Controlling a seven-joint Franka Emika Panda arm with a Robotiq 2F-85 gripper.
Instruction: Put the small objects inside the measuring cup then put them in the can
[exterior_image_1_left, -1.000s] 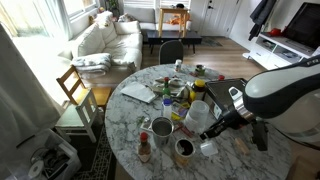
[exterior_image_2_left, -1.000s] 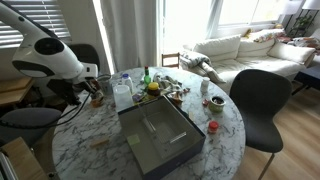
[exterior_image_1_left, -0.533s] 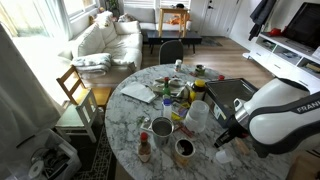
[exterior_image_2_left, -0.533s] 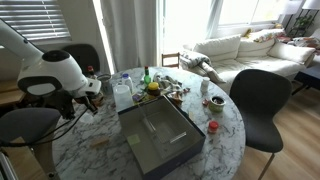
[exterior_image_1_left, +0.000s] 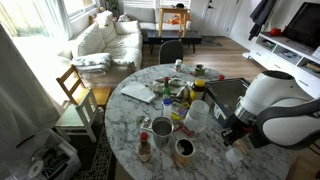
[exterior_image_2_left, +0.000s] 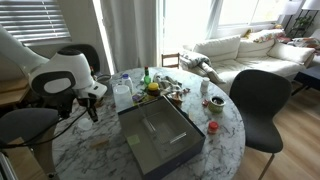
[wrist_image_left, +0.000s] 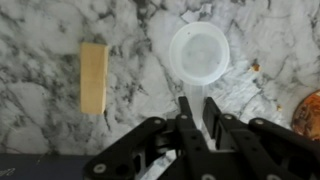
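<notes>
The fingers (wrist_image_left: 187, 115) pinch the handle of the measuring cup (wrist_image_left: 198, 55), which looks empty. A small wooden block (wrist_image_left: 93, 77) lies near it on the worktop (wrist_image_left: 40, 40). Filling and pouring both seem done; the cup is still to be set down.

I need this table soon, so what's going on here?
The robot arm's gripper is shut on the handle of the small clear measuring cup, down at the marble table. The cup looks empty. A small wooden block lies on the table beside it. An open can stands further off among the clutter.
</notes>
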